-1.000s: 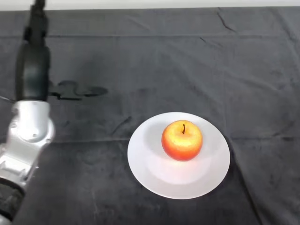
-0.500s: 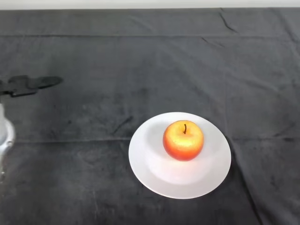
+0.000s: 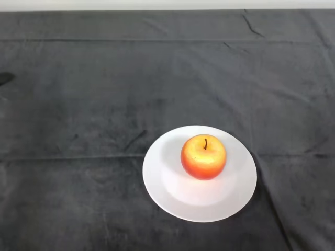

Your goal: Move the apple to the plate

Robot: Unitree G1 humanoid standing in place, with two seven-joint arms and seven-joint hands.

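A red and yellow apple [image 3: 203,157] stands upright, stem up, on a round white plate [image 3: 167,185]. It rests a little behind the plate's middle. The plate lies on the dark cloth, right of centre and toward the near edge of the table.
The dark cloth [image 3: 104,78] covers the whole table and has a few creases. A pale strip [image 3: 167,4] runs along the far edge. The tip of a black gripper finger shows at the far left border.
The arm has drawn back almost out of the picture to the left; one second ago it stood along the left side. The apple and plate have stayed put.
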